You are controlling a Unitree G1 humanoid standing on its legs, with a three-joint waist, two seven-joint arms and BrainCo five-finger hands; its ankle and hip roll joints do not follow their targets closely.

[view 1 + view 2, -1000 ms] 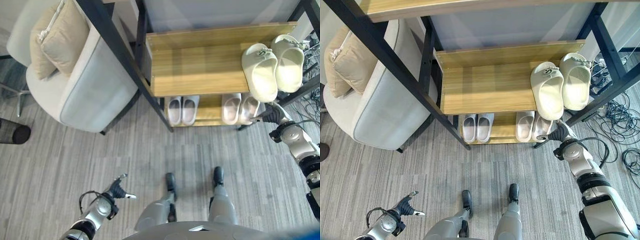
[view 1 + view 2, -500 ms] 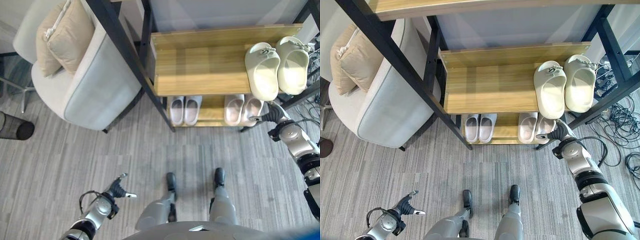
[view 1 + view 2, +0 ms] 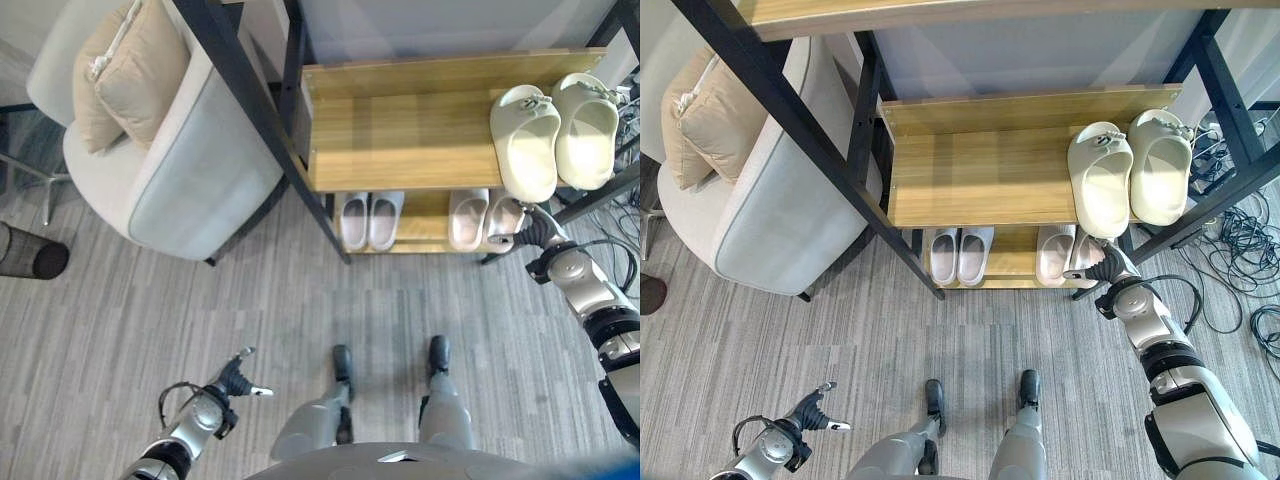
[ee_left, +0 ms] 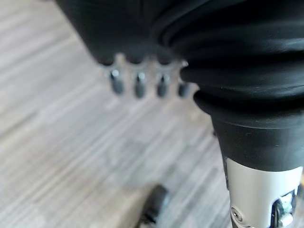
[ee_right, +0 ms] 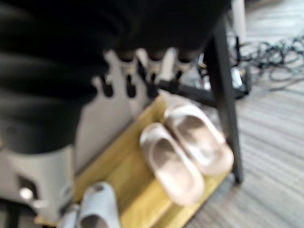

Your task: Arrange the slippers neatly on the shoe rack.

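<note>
Left hand (image 3: 232, 383) hangs low over the floor (image 3: 120, 310), fingers loosely spread, nothing in it. Right hand (image 3: 1102, 268) is up at the rack's (image 3: 980, 160) bottom shelf, fingers relaxed and holding nothing, right beside the pinkish slippers (image 3: 482, 218). A grey pair (image 3: 366, 219) sits on that shelf further left. On the shelf above, the cream slippers (image 3: 553, 135) sit side by side at the right end. Armchair (image 3: 165, 150) beside the rack.
</note>
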